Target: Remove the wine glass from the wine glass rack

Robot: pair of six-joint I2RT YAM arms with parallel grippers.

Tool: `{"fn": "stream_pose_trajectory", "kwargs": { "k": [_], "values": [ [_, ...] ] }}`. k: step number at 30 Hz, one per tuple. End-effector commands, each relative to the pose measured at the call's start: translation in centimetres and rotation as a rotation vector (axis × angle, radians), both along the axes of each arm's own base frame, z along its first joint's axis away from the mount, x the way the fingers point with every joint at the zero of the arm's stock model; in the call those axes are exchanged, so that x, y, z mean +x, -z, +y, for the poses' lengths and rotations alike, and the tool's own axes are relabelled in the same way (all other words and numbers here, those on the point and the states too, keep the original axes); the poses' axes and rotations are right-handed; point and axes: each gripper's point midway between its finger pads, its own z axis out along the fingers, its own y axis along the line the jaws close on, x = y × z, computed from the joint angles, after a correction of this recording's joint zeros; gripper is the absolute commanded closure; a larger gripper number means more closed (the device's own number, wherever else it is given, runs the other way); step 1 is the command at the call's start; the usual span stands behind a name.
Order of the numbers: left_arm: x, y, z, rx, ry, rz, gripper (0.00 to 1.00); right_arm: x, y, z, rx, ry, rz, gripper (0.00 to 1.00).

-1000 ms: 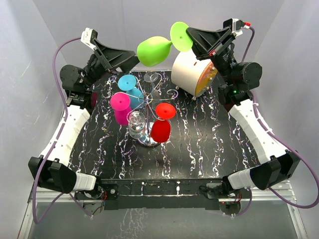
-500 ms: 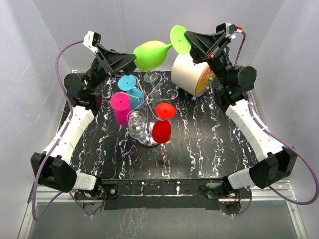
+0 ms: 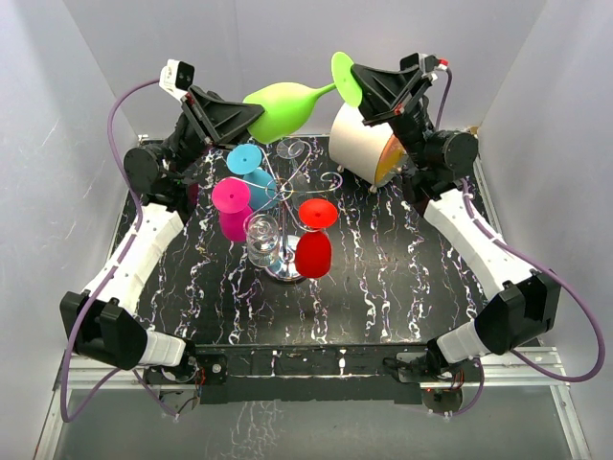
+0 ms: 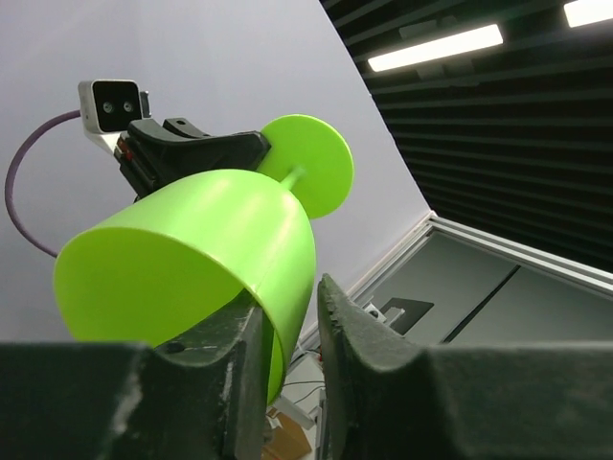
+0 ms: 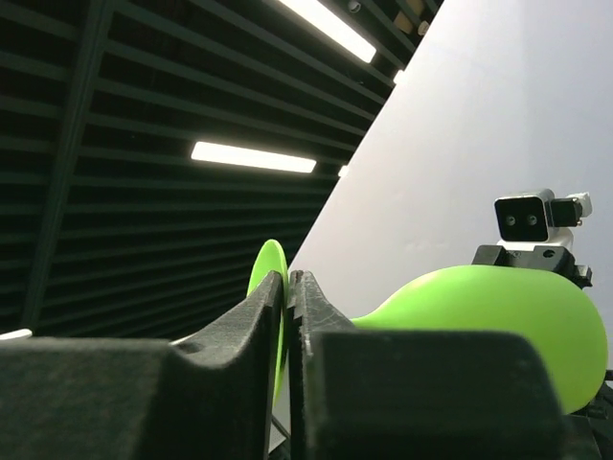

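Note:
A green wine glass [image 3: 278, 107] hangs in the air behind the wine glass rack [image 3: 299, 177], lying sideways between both arms. My left gripper [image 3: 251, 117] straddles the bowl's rim: in the left wrist view the left gripper [image 4: 290, 292] has one finger inside the green wine glass [image 4: 192, 259] and one outside, closed in on the wall. My right gripper [image 3: 356, 84] is shut on the glass's foot disc. The right wrist view shows the right gripper [image 5: 288, 278] pinching that disc, with the green wine glass [image 5: 479, 307] beyond.
On the rack hang a blue glass [image 3: 251, 172], a pink glass [image 3: 233, 206], a red glass [image 3: 313, 240] and a clear glass [image 3: 261, 238]. A white drum with an orange face [image 3: 364, 144] stands at the back right of the black marbled table [image 3: 412, 278].
My left gripper has come up to the green glass and its jaws have closed from wide apart onto the bowl's rim. The right arm has kept the glass nearly in place and turned it a little.

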Motion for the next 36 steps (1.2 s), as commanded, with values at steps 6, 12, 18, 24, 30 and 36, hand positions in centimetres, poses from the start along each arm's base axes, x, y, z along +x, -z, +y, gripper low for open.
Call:
{"fn": "stream_pose_trajectory", "kwargs": {
  "k": [6,12,18,24,30,36],
  "values": [
    [-3.1,-2.3,1.0,-0.038,-0.029,-0.090,1.00,-0.3,0.7,-0.4,0.022,0.031,-0.024,0.61],
    [-3.3,-1.9,0.9,0.014,-0.078,-0.091,1.00,1.5,3.1,-0.6,-0.071,0.169,-0.004,0.18],
    [-1.9,-0.8,0.8,0.242,-0.276,-0.089,1.00,4.5,7.3,-2.9,-0.222,0.380,0.084,0.02],
    [2.1,1.4,6.3,0.670,-0.777,-0.026,1.00,7.7,12.2,-6.8,-0.482,0.679,0.187,0.02],
    [5.1,5.4,14.1,1.081,-1.156,0.083,1.00,8.1,15.5,-10.2,-0.739,0.940,0.217,0.03],
    [7.0,11.1,20.2,1.531,-1.315,0.254,1.00,7.0,17.5,-12.8,-0.912,1.081,0.222,0.04]
  ]
}}
